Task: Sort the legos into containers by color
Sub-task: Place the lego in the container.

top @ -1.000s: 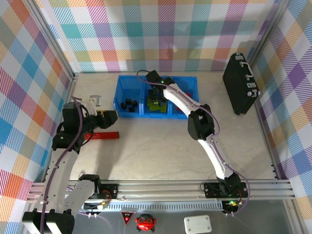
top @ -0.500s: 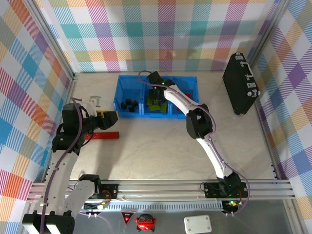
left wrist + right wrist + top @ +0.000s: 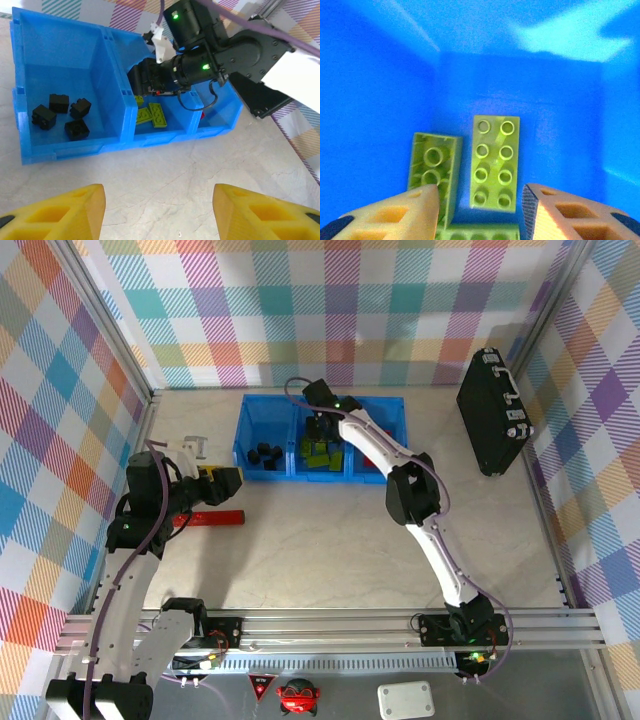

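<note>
The right gripper hung parted and empty in the tray's middle bin, with green bricks just ahead of its fingers. The left gripper gaped empty, and black bricks lay ahead-left.

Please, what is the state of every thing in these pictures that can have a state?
left gripper: open, empty, above the table.
right gripper: open, empty, inside the middle bin.
black legos: lying in the left bin.
lime-green legos: lying flat in the middle bin.
black hard case: closed.
red bar: lying flat on the table.
</note>
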